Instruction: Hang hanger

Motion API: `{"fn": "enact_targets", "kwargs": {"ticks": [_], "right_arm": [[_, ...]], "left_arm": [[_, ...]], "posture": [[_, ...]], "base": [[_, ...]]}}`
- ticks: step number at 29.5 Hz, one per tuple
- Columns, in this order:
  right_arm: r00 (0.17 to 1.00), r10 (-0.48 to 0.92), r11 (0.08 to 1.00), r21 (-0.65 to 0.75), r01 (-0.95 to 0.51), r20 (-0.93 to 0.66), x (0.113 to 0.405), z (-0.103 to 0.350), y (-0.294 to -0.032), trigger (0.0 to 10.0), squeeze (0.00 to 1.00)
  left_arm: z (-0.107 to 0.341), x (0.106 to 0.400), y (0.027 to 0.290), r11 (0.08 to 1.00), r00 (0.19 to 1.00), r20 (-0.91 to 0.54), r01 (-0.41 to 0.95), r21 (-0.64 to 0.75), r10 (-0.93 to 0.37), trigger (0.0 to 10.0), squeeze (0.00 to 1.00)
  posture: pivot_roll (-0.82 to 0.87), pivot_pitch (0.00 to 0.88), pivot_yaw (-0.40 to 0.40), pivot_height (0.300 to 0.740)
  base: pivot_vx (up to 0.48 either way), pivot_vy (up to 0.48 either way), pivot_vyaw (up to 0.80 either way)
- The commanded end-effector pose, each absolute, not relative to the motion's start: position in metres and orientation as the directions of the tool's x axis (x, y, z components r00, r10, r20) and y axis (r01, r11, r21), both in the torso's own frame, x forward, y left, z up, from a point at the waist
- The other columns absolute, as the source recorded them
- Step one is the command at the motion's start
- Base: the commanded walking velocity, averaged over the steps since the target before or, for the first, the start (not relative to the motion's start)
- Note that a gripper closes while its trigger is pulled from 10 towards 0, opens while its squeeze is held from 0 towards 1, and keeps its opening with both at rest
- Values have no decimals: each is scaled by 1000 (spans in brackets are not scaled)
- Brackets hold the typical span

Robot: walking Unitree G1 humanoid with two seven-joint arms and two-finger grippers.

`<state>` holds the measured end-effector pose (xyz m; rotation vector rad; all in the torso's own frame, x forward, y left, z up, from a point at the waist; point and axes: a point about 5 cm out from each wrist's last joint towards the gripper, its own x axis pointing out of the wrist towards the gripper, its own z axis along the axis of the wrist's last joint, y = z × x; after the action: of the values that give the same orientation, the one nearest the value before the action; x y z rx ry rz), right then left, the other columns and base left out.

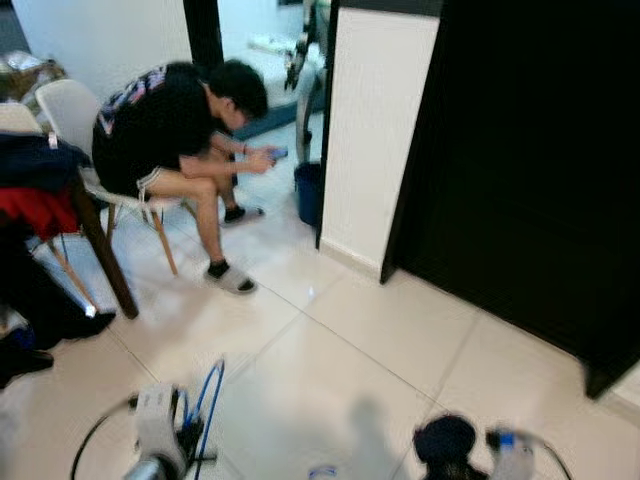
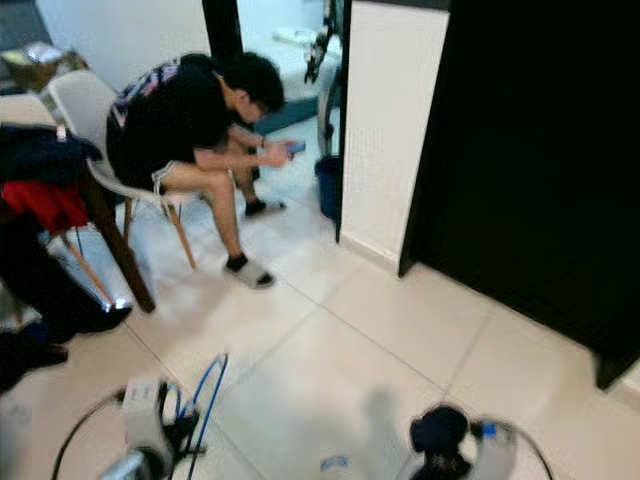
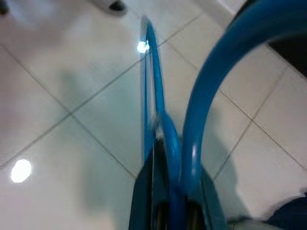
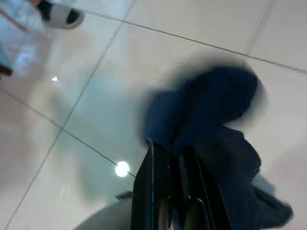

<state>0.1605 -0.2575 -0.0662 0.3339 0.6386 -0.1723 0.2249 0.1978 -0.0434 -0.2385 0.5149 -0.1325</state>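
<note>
Left end effector (image 3: 175,211) grips a blue plastic hanger (image 3: 158,120), its black fingers closed on the loop, low over the white tiled floor (image 1: 330,380). Right end effector (image 4: 172,191) is clamped on a dark navy garment (image 4: 211,120) that bunches and dangles below it. Ahead, a person (image 1: 185,130) sits hunched on a white chair (image 1: 70,110) beside a desk (image 1: 95,235) draped with red and dark clothes, near a black wardrobe panel (image 1: 530,170). No rail for the hanger can be made out. With the head views blurred, the robot seems to be on the move, so the hanger could snag a cable (image 1: 205,400) or slip in its narrow grip.
</note>
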Motion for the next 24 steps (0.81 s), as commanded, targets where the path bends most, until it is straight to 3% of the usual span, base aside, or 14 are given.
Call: {"fn": "enact_targets", "kwargs": {"ticks": [1,10,24], "right_arm": [[826,-32,938,269,219,-562,176,-59,-253,10000,0],[830,-10,944,267,192,-558,178,-58,-251,10000,0],[834,-4,943,276,187,-552,180,-58,-249,10000,0]], "left_arm": [[-47,219,200,967,855,-487,64,-248,-181,10000,0],[-47,218,198,965,859,-477,70,-251,-186,10000,0],[-45,219,196,964,868,-455,86,-253,-197,10000,0]], "posture": [[86,0,-26,740],[96,0,-30,740],[99,0,-32,740]], "base": [[480,0,800],[480,0,606],[480,0,0]]}}
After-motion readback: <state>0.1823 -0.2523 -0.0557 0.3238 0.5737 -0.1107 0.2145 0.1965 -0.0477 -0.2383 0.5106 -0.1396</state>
